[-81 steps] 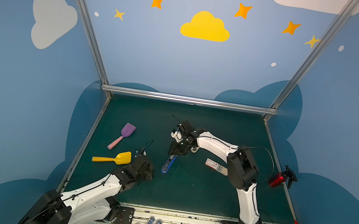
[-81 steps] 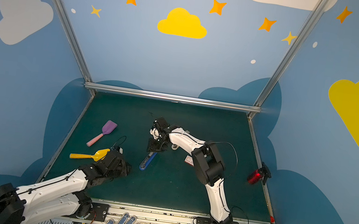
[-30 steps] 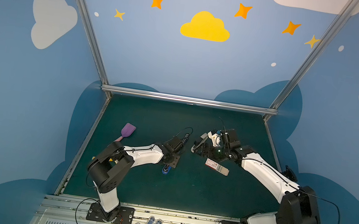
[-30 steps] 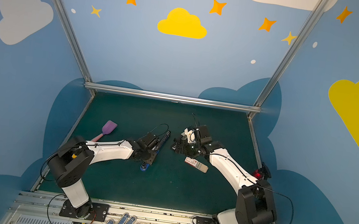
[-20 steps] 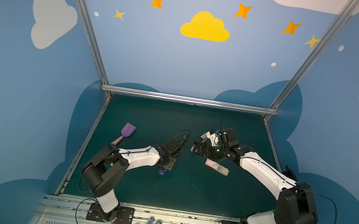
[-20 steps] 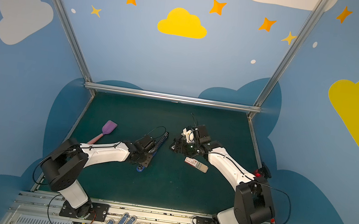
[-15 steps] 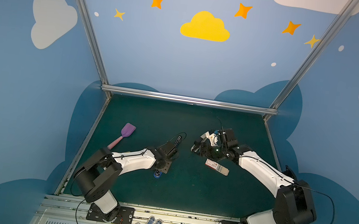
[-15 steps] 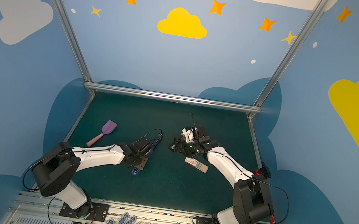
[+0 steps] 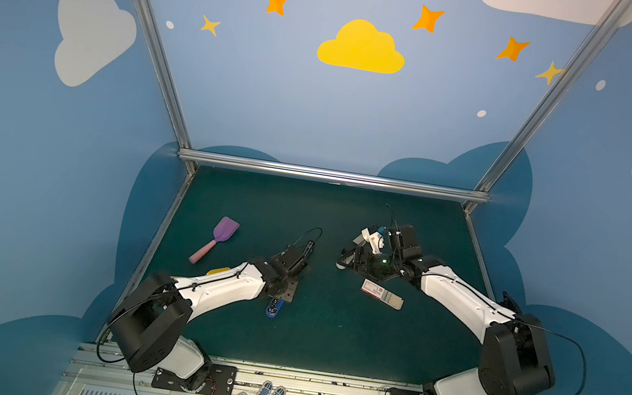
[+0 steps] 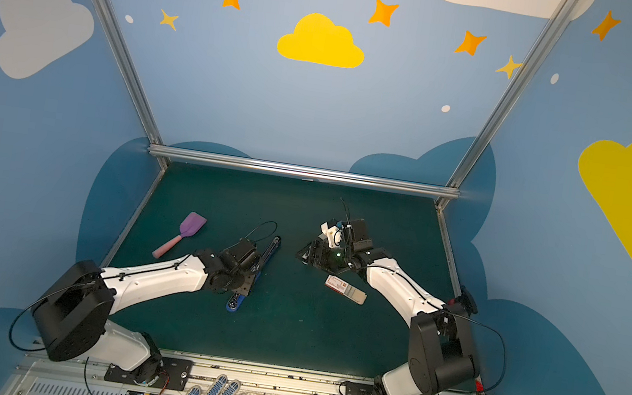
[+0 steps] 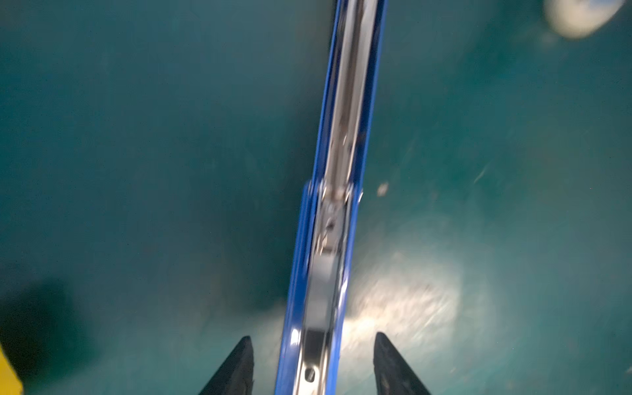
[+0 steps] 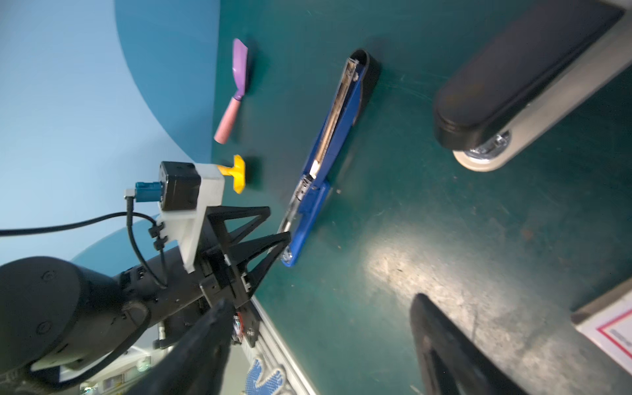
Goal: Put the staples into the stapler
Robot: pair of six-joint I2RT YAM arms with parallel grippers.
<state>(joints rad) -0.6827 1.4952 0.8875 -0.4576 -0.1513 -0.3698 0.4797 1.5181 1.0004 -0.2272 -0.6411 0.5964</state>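
- In both top views the left gripper [image 11: 313, 337] has its fingers hidden under its own wrist. The blurred left wrist view shows them parted, one on each side of the blue stapler [image 11: 345, 113], with mat visible in both gaps.
- The blue stapler lies opened flat, left of centre. Its long axis runs near to far, leaning right, with the black end far and the blue end near. The left arm covers its middle.
- The right gripper [image 12: 321, 299] is spread wide with nothing between its fingers.
- The staples box [image 9: 381, 294] lies flat just near of the right gripper. Its beige tray sticks out at the right end.
- The black stapler [image 12: 513, 78] is cut off in the right wrist view.
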